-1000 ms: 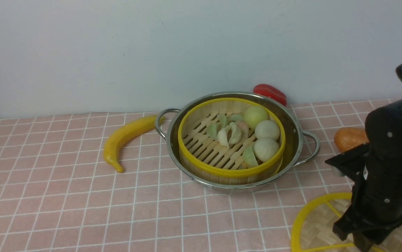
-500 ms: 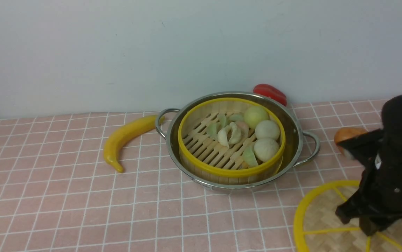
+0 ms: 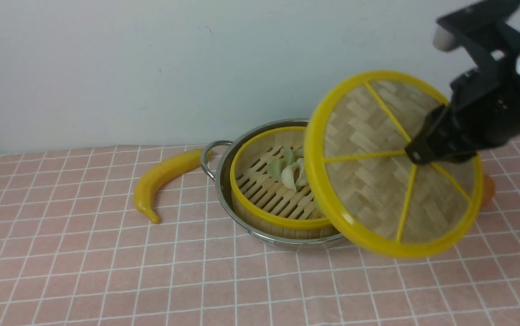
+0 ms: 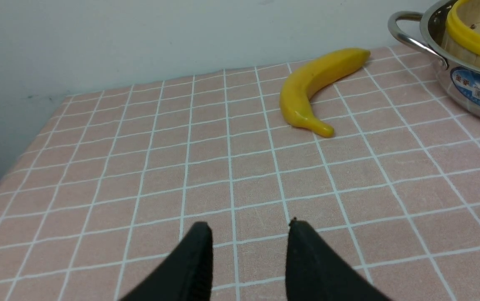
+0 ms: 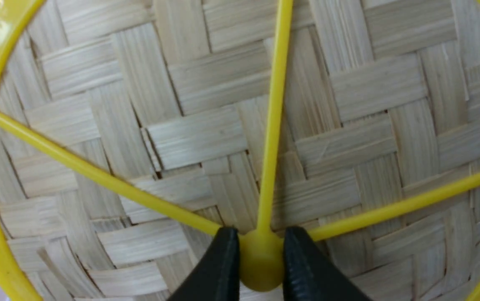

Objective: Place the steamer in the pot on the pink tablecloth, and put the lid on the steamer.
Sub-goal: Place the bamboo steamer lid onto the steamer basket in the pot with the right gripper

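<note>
The steamer (image 3: 269, 181) with yellow rims sits inside the steel pot (image 3: 223, 194) on the pink tablecloth (image 3: 106, 271); some dumplings show on its slatted floor. My right gripper (image 3: 416, 154) is shut on the centre knob of the lid (image 3: 391, 167), which hangs tilted in the air over the right side of the pot and hides that half. In the right wrist view the lid (image 5: 223, 125) fills the picture and the right gripper (image 5: 261, 246) clamps the knob. My left gripper (image 4: 248, 228) is open and empty above the cloth, left of the pot (image 4: 465, 79).
A yellow toy banana (image 3: 160, 179) lies left of the pot, near its handle; it also shows in the left wrist view (image 4: 315, 88). An orange object (image 3: 488, 192) peeks out behind the lid at right. A pale wall stands behind the table.
My right gripper has lifted the lid off the cloth at the front right and carried it up and to the left, tilted, over the pot's right side. The pot and steamer have not moved.
</note>
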Robot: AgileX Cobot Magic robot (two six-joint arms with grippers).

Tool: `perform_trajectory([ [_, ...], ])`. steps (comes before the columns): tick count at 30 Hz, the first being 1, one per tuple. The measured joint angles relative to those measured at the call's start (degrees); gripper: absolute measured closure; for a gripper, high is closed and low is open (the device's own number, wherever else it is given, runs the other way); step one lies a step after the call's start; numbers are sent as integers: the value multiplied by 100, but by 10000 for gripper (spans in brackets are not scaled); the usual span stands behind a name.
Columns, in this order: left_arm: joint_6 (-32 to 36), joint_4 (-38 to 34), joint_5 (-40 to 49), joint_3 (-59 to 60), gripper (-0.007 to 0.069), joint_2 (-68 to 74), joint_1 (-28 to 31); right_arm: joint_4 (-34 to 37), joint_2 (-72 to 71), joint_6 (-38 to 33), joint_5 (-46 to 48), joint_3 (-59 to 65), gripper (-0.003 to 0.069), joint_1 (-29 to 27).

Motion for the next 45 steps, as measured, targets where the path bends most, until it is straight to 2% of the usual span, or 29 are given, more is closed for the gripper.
perform_trajectory([
  [6,5,0,0,0,382,0,0,-393,1483,-422,135,-1435,512,517],
  [16,5,0,0,0,382,0,0,-529,2874,-570,227,-2755,512,581],
  [45,5,0,0,0,382,0,0,-665,3389,-572,-140,-2852,512,581],
])
